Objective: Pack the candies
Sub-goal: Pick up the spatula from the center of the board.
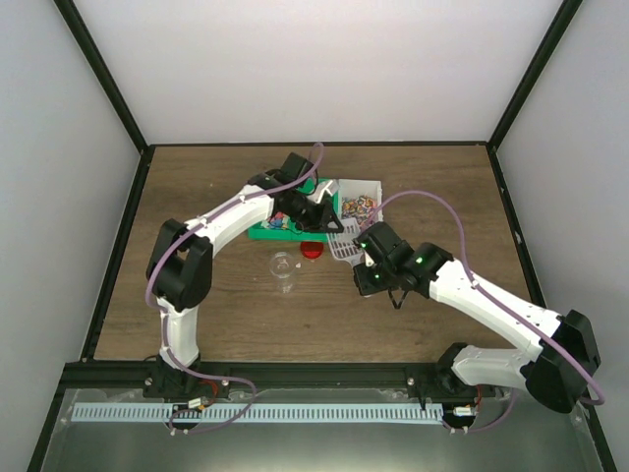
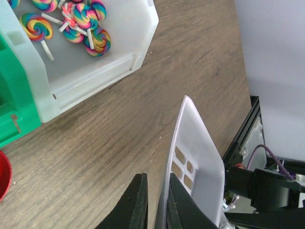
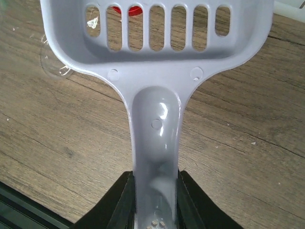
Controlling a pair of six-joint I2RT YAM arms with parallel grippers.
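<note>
The white slotted scoop (image 1: 343, 243) hangs over the table between both grippers. My right gripper (image 3: 155, 177) is opening around its handle (image 3: 156, 129); in the top view this gripper (image 1: 366, 258) is just right of the red lid. My left gripper (image 2: 156, 179) straddles the scoop's side wall (image 2: 190, 143). One finger touches the wall and a thin gap shows at the other. The scoop is empty. The candies (image 1: 279, 221) show only as small coloured specks in the green bin (image 1: 263, 232). A clear jar (image 1: 283, 266) stands open in front of the bin.
A white bin (image 2: 121, 57) holding rainbow lollipops (image 2: 97, 40) stands next to the green bin (image 2: 14, 109). The round red lid (image 1: 312, 250) lies on the table between the bins and the jar, and shows through the scoop's slots (image 3: 135, 10).
</note>
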